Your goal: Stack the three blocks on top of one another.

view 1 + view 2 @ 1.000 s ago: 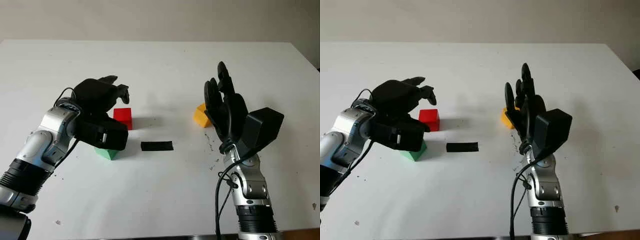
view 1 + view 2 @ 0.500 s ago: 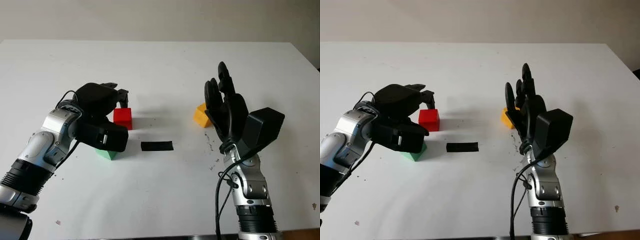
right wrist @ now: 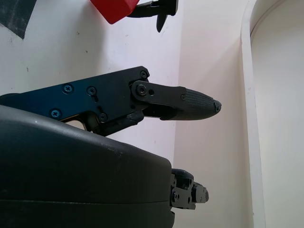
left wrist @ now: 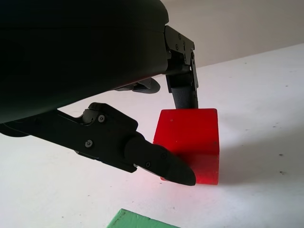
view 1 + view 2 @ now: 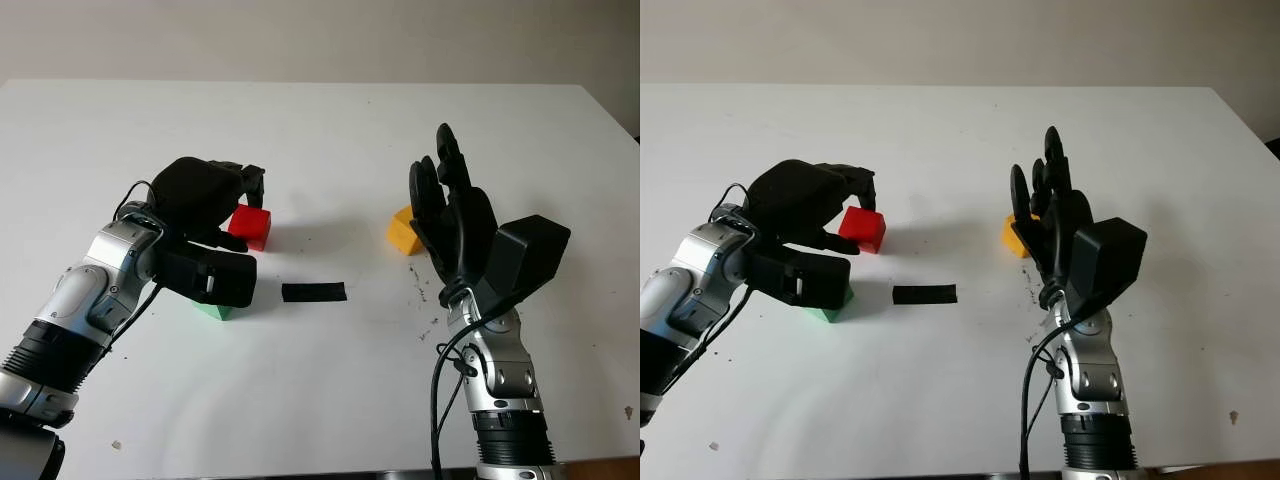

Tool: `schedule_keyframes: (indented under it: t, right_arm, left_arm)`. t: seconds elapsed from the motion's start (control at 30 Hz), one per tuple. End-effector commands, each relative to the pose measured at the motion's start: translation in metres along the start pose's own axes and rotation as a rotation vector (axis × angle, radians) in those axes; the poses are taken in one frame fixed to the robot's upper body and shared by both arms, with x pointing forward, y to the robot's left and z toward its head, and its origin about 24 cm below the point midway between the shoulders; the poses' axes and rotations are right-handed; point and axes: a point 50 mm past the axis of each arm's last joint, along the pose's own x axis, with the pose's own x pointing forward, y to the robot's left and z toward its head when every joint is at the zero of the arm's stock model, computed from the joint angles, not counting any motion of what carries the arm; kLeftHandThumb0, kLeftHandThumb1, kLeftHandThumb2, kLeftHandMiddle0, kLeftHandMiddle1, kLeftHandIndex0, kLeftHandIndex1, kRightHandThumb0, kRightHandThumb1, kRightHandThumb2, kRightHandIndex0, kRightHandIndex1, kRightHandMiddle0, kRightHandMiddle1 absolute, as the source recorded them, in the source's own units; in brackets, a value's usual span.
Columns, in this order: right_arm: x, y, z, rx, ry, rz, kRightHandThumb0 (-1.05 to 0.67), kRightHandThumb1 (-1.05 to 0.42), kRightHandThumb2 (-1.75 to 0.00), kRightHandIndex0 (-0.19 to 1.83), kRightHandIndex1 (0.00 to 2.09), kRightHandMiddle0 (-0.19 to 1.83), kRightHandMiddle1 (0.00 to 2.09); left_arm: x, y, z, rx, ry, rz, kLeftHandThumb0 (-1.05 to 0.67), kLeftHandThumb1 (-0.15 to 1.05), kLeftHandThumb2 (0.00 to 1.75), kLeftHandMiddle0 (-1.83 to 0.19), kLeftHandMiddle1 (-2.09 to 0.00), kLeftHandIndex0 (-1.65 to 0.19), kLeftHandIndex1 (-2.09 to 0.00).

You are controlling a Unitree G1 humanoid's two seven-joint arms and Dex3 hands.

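The left hand (image 5: 215, 195) has closed its fingers (image 4: 159, 161) on the red block (image 5: 250, 226), which now sits tilted instead of square on the white bench (image 5: 320, 130), beyond the green block (image 5: 215, 309). The right hand (image 5: 450, 215) stays open and upright beside the yellow block (image 5: 401, 232), unmoved.

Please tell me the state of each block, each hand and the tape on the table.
Red block: tilted, gripped by the left hand.
Green block: flat on table, not stacked.
Yellow block: on table, untouched.
Left hand: shut on red block.
Right hand: open, raised beside yellow block.
Black tape: flat on table.
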Motion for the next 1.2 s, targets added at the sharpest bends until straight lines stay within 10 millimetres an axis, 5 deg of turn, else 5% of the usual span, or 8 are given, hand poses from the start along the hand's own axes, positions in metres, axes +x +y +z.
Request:
schedule_keyframes:
  t: [0.0,0.57,1.17]
  right_arm:
    - [0.000,-0.001,0.004,-0.006,-0.020,0.001,-0.55,-1.05,-0.49,-0.04,0.05,-0.02,0.05]
    - [-0.001,0.000,0.004,-0.004,-0.030,0.001,-0.53,-1.05,-0.50,-0.04,0.05,-0.02,0.05]
    - [-0.001,0.006,0.006,-0.014,-0.040,0.000,-0.53,-1.05,-0.49,-0.04,0.05,-0.02,0.06]
  left_arm:
    - [-0.002,0.004,-0.001,-0.016,0.001,0.015,-0.40,1.05,0.08,-0.33,-0.06,-0.18,-1.48]
    - [-0.017,0.030,0.009,-0.300,-0.204,0.018,-0.42,1.05,0.08,-0.33,-0.05,-0.27,-1.44]
    - [-0.015,0.017,0.042,-0.212,-0.200,-0.103,-0.42,1.05,0.09,-0.36,-0.07,-0.22,-1.57]
